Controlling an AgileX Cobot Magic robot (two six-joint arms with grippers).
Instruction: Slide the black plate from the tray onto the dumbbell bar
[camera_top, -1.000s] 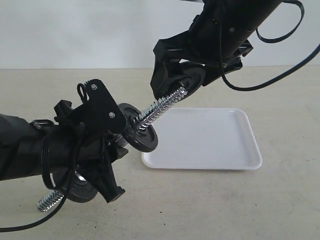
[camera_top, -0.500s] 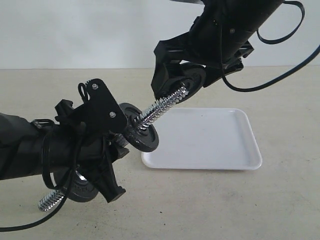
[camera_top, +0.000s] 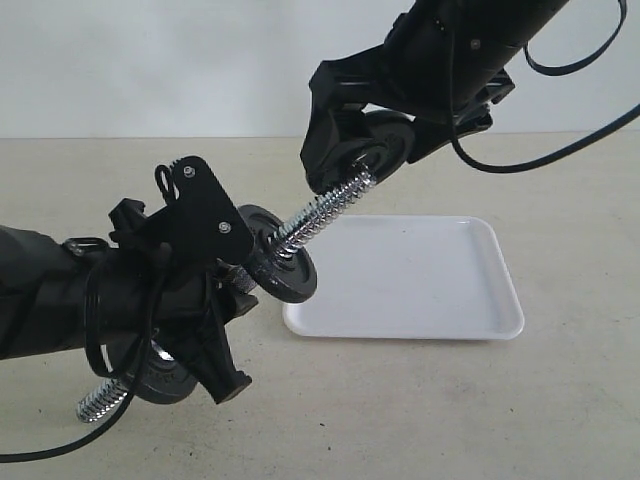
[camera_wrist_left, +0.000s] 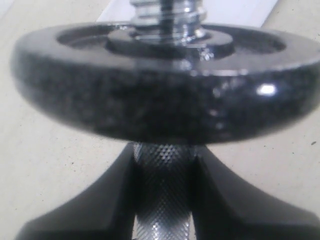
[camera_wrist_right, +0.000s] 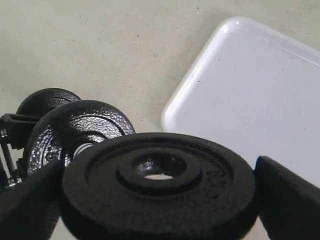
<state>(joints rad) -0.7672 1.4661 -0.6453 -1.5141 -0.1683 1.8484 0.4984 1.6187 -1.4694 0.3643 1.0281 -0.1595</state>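
Note:
My left gripper (camera_top: 225, 290) is shut on the knurled middle of the dumbbell bar (camera_top: 320, 210), which slants up to the right; in the left wrist view the knurled bar (camera_wrist_left: 162, 195) sits between the fingers (camera_wrist_left: 100, 200) below a mounted disc (camera_wrist_left: 165, 95). One disc (camera_top: 280, 268) sits on the bar above my grip, another (camera_top: 160, 375) below it. My right gripper (camera_top: 375, 150) is shut on the black plate (camera_top: 385, 150), held at the bar's upper threaded tip. In the right wrist view the black plate (camera_wrist_right: 160, 187) fills the jaws, its hole facing the mounted discs (camera_wrist_right: 75, 130). The tray (camera_top: 420, 280) lies bare.
The tray (camera_wrist_right: 260, 85) rests on a beige tabletop (camera_top: 560, 410) below and right of the bar's tip. Black cables (camera_top: 560, 60) hang from the right arm. The bar's lower threaded end (camera_top: 98, 405) sticks out near the table at the left.
My right gripper with the black plate has risen slightly and shifted along the bar's upper tip. The left arm and bar have stayed put.

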